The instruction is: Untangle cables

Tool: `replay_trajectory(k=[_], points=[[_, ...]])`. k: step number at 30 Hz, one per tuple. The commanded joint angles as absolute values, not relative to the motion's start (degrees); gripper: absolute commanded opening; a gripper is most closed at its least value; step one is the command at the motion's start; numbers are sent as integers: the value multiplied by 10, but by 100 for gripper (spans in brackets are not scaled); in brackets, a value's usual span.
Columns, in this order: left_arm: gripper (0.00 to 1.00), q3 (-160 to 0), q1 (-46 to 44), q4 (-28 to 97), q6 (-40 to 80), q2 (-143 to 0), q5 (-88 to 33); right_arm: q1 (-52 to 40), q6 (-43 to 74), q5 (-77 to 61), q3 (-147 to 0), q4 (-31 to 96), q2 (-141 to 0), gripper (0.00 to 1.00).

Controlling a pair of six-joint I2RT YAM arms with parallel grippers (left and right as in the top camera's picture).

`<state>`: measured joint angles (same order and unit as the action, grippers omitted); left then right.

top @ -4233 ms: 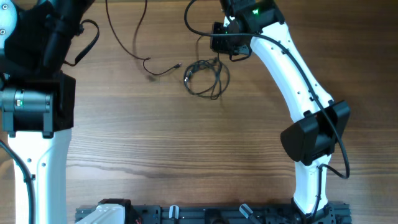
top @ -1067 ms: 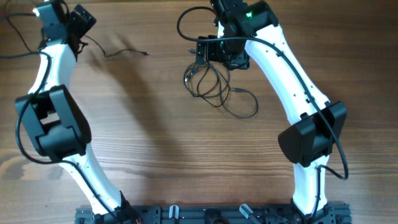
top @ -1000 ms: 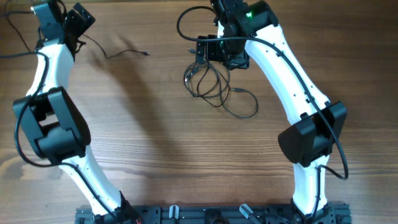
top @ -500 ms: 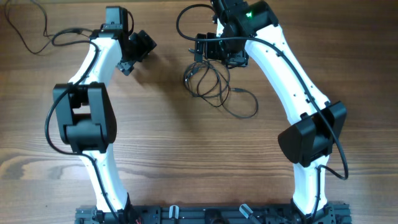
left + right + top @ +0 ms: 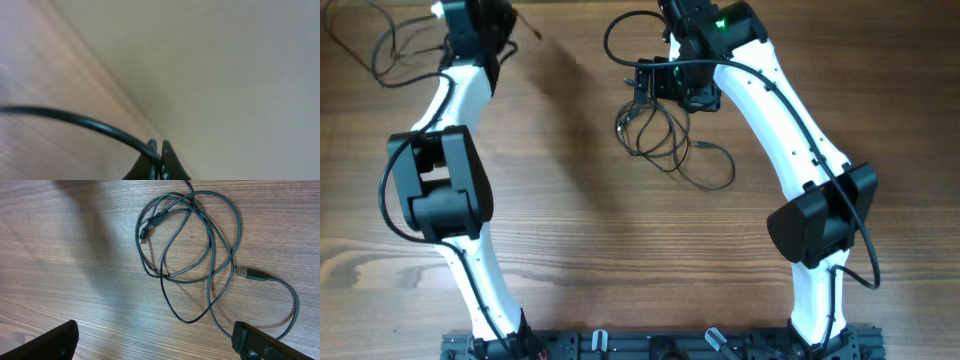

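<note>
A coiled bundle of thin black cables [image 5: 655, 135] lies at the table's top middle, one loop trailing right to a plug [image 5: 252, 273]. My right gripper [image 5: 665, 80] hovers well above it. In the right wrist view the right gripper [image 5: 157, 346] is open, its fingertips [image 5: 55, 341] wide apart and the bundle [image 5: 190, 245] beyond them, untouched. At the top left my left gripper [image 5: 498, 17] is shut on a separate black cable [image 5: 75, 119], which runs left from the left gripper [image 5: 159, 151]. More loose strand [image 5: 390, 30] lies by the far-left corner.
The left arm [image 5: 440, 180] stretches up the left side of the wooden table and the right arm [image 5: 790, 130] up the right side. A black rail [image 5: 650, 345] runs along the front edge. The table's far edge is close behind both grippers.
The left arm swung from the top middle back to the top left, and its gripper is shut, as before. The right arm and the bundle stayed still.
</note>
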<state>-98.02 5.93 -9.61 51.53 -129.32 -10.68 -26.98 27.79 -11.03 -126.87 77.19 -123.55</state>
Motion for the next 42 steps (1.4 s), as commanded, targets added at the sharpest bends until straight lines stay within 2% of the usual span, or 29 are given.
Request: replay_trajectory(k=[1,2,3,4,7,10,13,15,16,17,19,22,27,30,34,36,38,42], points=[[32,-987,72,-168,545,-1286,-109,-276,270,-117,-1270,777,-1224,100],[49,-987,73,-139,540,-1286,-97,-276,270,-117,-1270,778,-1224,100],[82,-987,70,-89,496,-1292,-91,-276,270,-117,-1270,773,-1224,100],[100,-987,67,-57,436,-1298,-91,-276,271,-117,-1270,766,-1224,100],[100,-987,65,8,301,-1296,-94,-276,271,-117,-1270,765,-1224,100],[100,-987,67,46,289,-1238,-113,-276,271,-117,-1270,760,-1224,100],[100,-987,66,127,289,-1166,-216,-267,272,-116,-1270,758,-1224,100],[100,-987,61,277,289,-1117,-346,-234,296,-117,-1272,755,-1223,100],[100,-987,58,319,289,-1113,-368,-218,310,-126,-1274,758,-1223,100],[100,-986,43,421,288,-1115,-379,-182,297,-172,-1275,758,-1219,100],[100,-983,-1,533,279,-1137,-345,-133,267,-222,-1275,765,-1215,100],[97,-981,-89,604,208,-1175,-267,-87,257,-225,-1275,814,-1209,100],[92,-981,-196,568,240,-1210,-180,-84,255,-121,-1275,862,-1111,100],[85,-981,-208,555,279,-1226,-121,-84,250,-81,-1275,909,-1007,100],[77,-980,-207,539,308,-1256,-110,-84,250,-81,-1275,920,-927,100],[70,-980,-209,538,310,-1271,-114,-84,241,-81,-1275,921,-898,100],[59,-979,-209,529,321,-1273,-112,-84,240,-88,-1275,921,-885,100],[46,-973,-211,513,327,-1273,-95,-84,233,-94,-1275,921,-879,100]])
